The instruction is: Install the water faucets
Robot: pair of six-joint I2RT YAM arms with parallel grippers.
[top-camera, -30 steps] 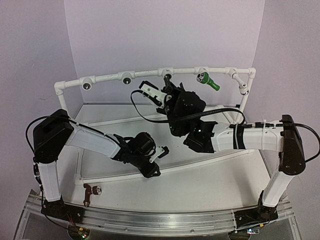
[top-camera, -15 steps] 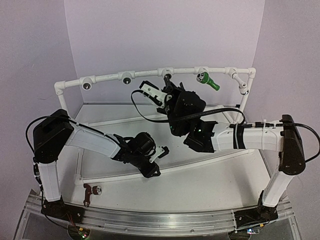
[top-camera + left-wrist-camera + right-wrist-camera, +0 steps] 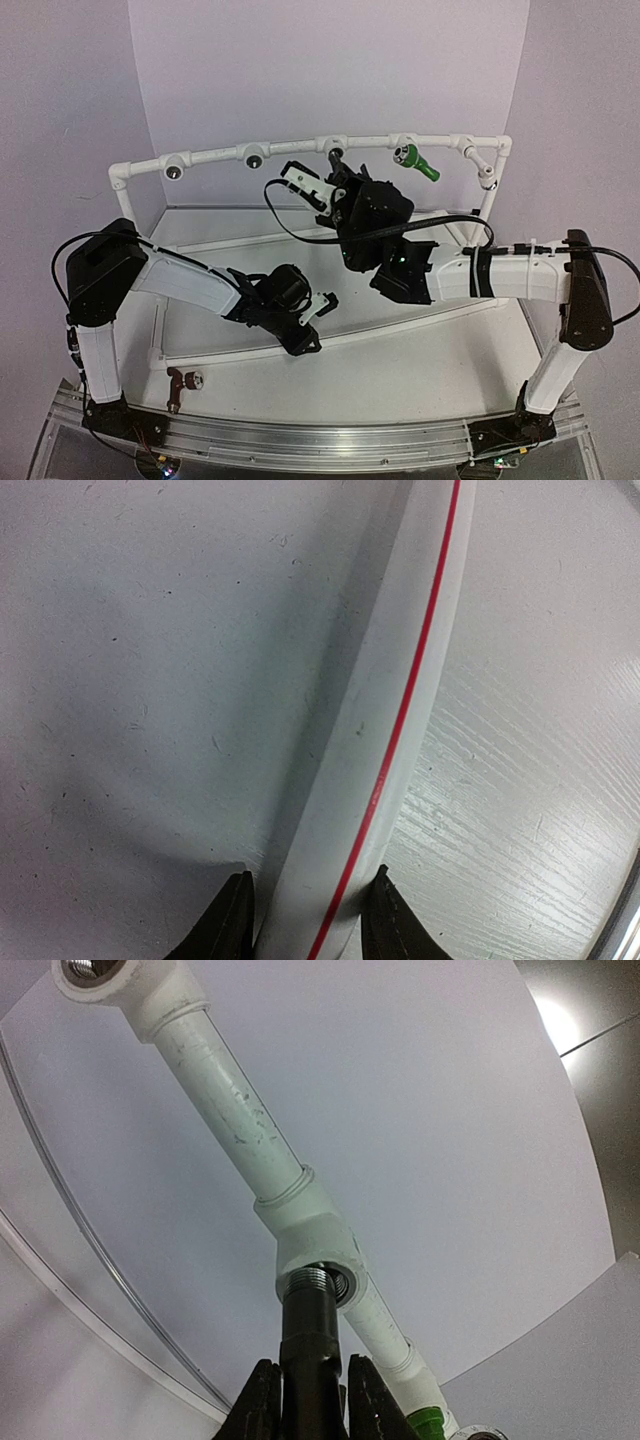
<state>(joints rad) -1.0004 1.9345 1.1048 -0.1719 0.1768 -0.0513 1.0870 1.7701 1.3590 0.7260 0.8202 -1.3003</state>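
Note:
My right gripper point(image 3: 305, 1400) is shut on the black water faucet point(image 3: 310, 1345). Its silvery threaded end touches the mouth of the middle tee socket point(image 3: 322, 1238) of the white pipe frame point(image 3: 215, 156). From above, the right gripper point(image 3: 339, 172) reaches up to that socket. A green faucet point(image 3: 416, 161) sits in the frame's socket further right, and its green collar point(image 3: 425, 1423) shows in the right wrist view. The reddish-brown faucet point(image 3: 181, 384) lies on the table at the front left. My left gripper point(image 3: 305, 920) is shut on the frame's lower pipe point(image 3: 370, 740), white with a red stripe.
The frame's top rail carries several tee sockets point(image 3: 173, 170), and its lower pipe point(image 3: 420, 318) crosses the white table point(image 3: 400, 380). A black cable point(image 3: 290, 232) loops beside the right wrist. A metal rail point(image 3: 320, 440) runs along the near edge. Purple walls stand behind.

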